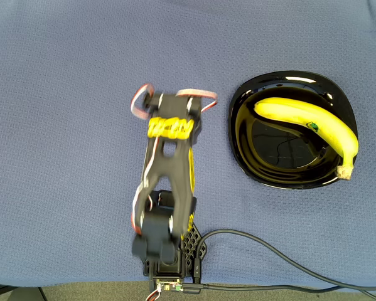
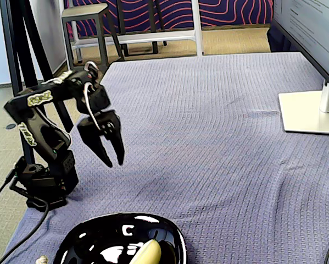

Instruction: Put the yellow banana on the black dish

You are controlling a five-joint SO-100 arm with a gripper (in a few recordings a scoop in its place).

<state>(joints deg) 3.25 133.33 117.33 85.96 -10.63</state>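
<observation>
The curved bright yellow banana (image 1: 307,122) lies inside the glossy black rounded-square dish (image 1: 247,160), its stem end resting over the rim. The black pincer (image 2: 114,161) hangs above the blue-grey cloth-covered surface (image 2: 219,126), well apart from the dish, slightly parted and holding nothing.

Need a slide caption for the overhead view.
Banana lying in the black dish, arm folded beside it on blue cloth.

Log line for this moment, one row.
banana: lying in dish, stem over the rim | pincer: empty, slightly open, raised off the cloth, apart from dish | placement: looks done
</observation>
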